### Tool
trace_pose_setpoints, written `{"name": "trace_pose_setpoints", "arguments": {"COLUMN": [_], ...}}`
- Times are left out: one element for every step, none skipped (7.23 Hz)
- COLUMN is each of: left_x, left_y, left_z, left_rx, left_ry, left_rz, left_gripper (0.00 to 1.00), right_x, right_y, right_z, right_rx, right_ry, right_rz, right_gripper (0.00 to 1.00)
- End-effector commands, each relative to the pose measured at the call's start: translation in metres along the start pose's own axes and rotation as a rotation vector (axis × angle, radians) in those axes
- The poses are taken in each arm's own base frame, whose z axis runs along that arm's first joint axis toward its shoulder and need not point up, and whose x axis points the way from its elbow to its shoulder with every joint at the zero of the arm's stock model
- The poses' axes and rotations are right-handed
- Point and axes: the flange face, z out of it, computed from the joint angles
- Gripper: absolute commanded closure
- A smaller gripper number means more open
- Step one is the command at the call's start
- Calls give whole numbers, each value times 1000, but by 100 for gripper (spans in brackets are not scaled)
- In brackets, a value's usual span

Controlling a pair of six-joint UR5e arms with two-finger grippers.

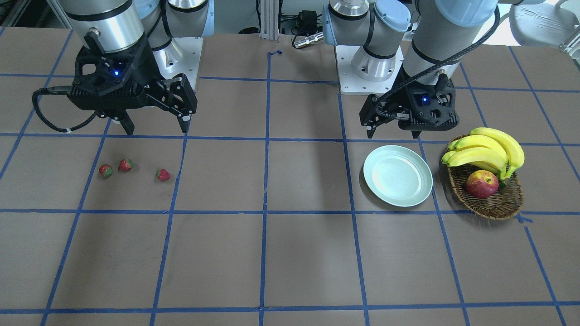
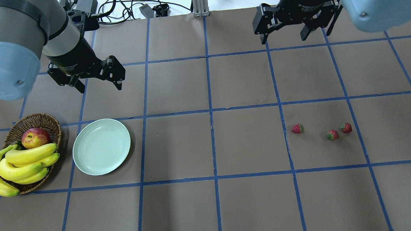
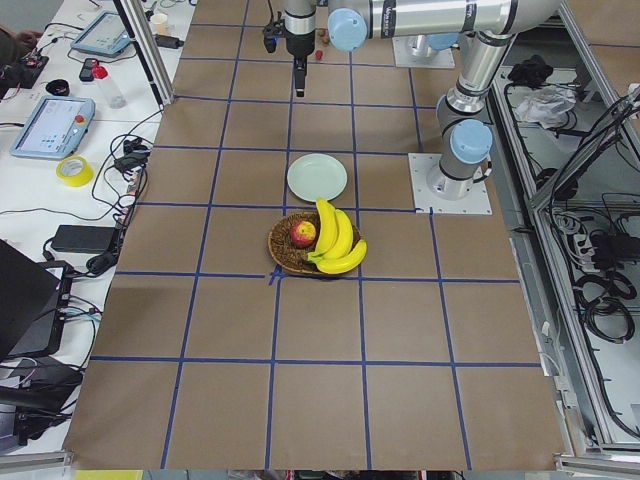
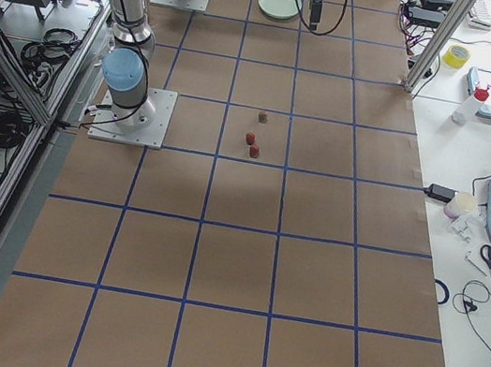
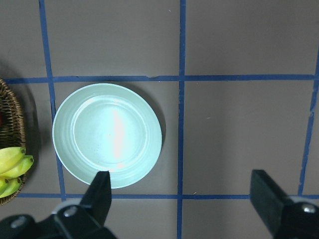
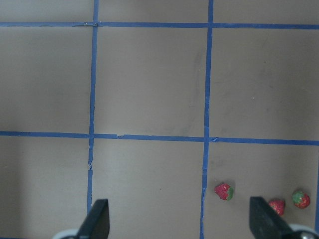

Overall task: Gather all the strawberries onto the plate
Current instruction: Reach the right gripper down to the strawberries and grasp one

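Wicker first: the basket (image 2: 53, 125) sits just beside the plate (image 2: 101, 146) on its left. The plate is mint green and bare, flat on the desk (image 2: 179, 148). The left end effector (image 2: 101, 88) hangs just behind the plate's back edge, its fingers spread wide and holding nothing.

Well to the right of the plate, the right end effector (image 2: 283, 40) is also spread and empty. The three strawberries (image 2: 297, 128) (image 2: 332, 135) (image 2: 346, 128) lie in a loose row on the desk, further right still and well apart from the plate. They lie on the robot's side of that end effector, so I judge the right arm much the nearer.

They are clear enough to show which way each one's long axis points. In the right wrist view the two farthest from the plate sit at the frame's lower edge, close beside a fingertip.
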Motion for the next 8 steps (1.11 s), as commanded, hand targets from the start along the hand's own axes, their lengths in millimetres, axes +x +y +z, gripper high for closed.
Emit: {"name": "trace_pose_setpoints", "arguments": {"left_x": [4, 4, 4, 3, -3, -1, 0, 0], "left_y": [12, 21, 21, 22, 19, 21, 21, 21], "left_z": [-25, -38, -53, -58, -53, -49, -46, -47], "left_rx": [24, 2, 15, 8, -20, -31, -35, -34], "left_ry": [12, 10, 10, 6, 9, 10, 10, 10], "left_rz": [6, 12, 17, 18, 2, -1, -1, -1], "left_gripper": [0, 0, 0, 0, 0, 0, 0, 0], "right_x": [0, 0, 0, 0, 1, 9, 16, 33], "right_y": [0, 1, 1, 2, 4, 7, 13, 19], "right_z": [2, 2, 4, 9, 19, 40, 62, 89], "right_rx": [-4, -6, -12, -25, -48, -88, -125, -176], "right_ry": [3, 3, 3, 4, 5, 3, 5, 5], "right_rz": [-4, -7, -13, -13, -16, -25, -59, -31], "right_gripper": [0, 0, 0, 0, 0, 0, 0, 0]}}
